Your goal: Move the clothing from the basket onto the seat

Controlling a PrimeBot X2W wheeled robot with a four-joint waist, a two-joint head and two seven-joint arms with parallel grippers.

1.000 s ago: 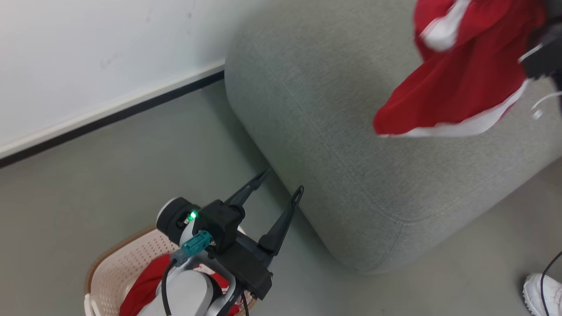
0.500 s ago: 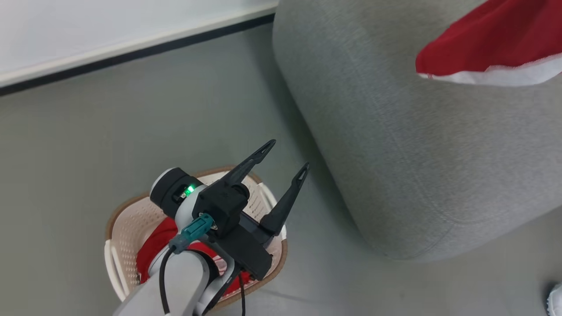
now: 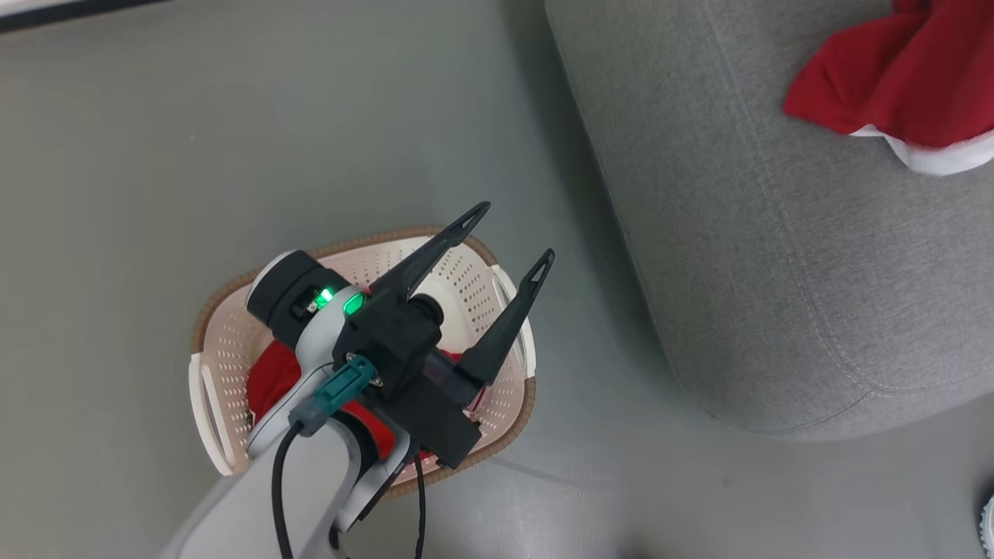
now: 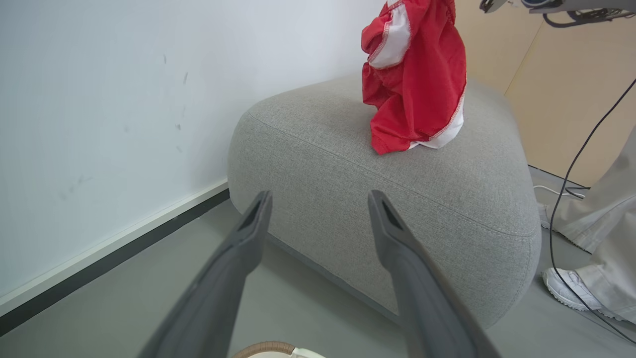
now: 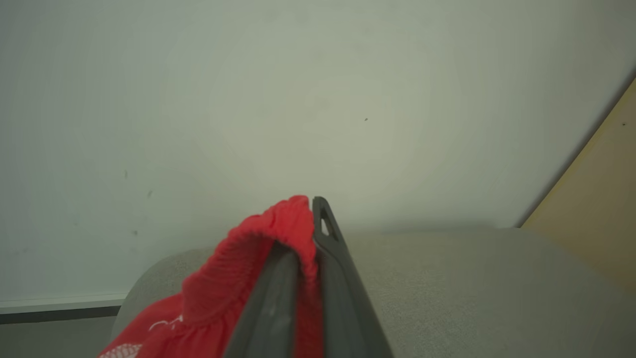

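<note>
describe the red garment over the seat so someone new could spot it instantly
Find the big grey seat by the white wall; a red garment hangs above it, its hem reaching the cushion top. Unlike the red clothing lying in the basket, it is pinched at its gathered band by the right gripper and shows a white panel and white hem.

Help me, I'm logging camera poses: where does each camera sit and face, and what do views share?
Head view: on the head, looking down at basket, floor and seat; left gripper and pale forearm show.
Left wrist view: on that wrist, facing seat and wall along its open fingers.
Right wrist view: on that wrist, facing the wall over the seat; right gripper shut on the red garment.
Shared: all three show seat and garment.
</note>
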